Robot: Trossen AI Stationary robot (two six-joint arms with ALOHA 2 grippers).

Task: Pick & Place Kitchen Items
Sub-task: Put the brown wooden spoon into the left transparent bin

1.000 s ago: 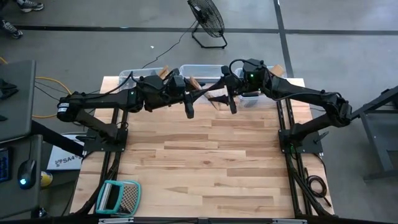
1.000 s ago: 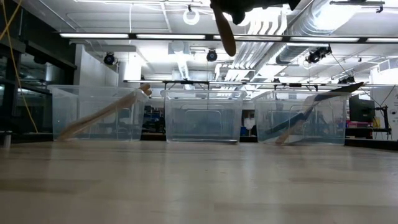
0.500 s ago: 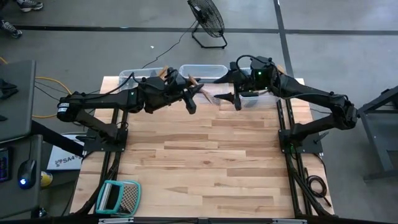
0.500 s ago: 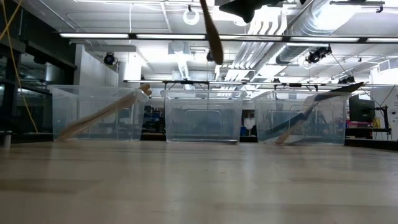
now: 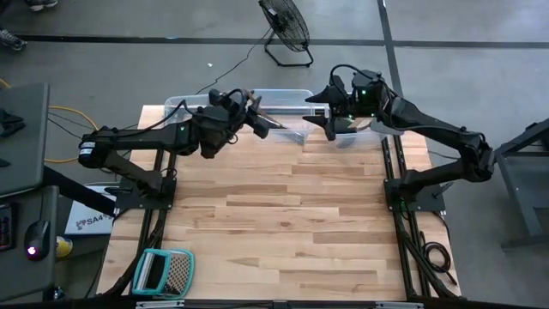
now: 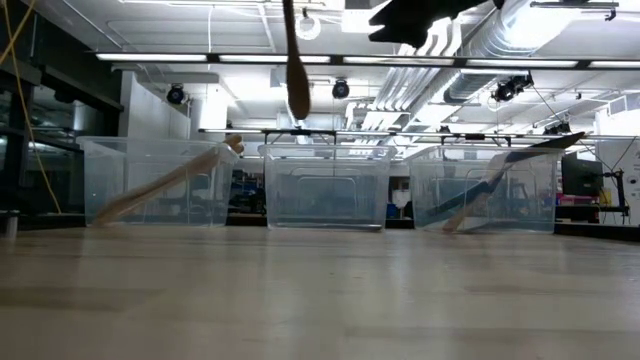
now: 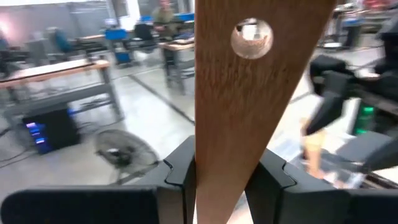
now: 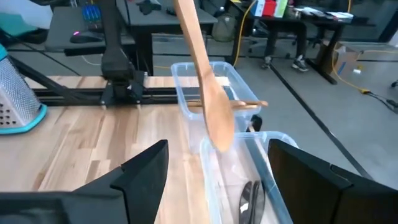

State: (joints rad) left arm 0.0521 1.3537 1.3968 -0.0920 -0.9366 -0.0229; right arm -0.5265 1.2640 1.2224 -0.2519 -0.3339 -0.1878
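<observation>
We had our left claw (image 7: pixel 221 177) clamped on a wooden spoon (image 6: pixel 297 70) above the bins (image 6: pixel 325 190), right claw (image 8: pixel 217 180) empty and apart nearby, with several utensils already binned.

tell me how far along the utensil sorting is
Done: a wooden utensil leans in one clear bin, a black one in another. In hand: the left pincer is shut on a wooden spoon, held high. The right pincer hangs open. Only a grater left on the table.
</observation>
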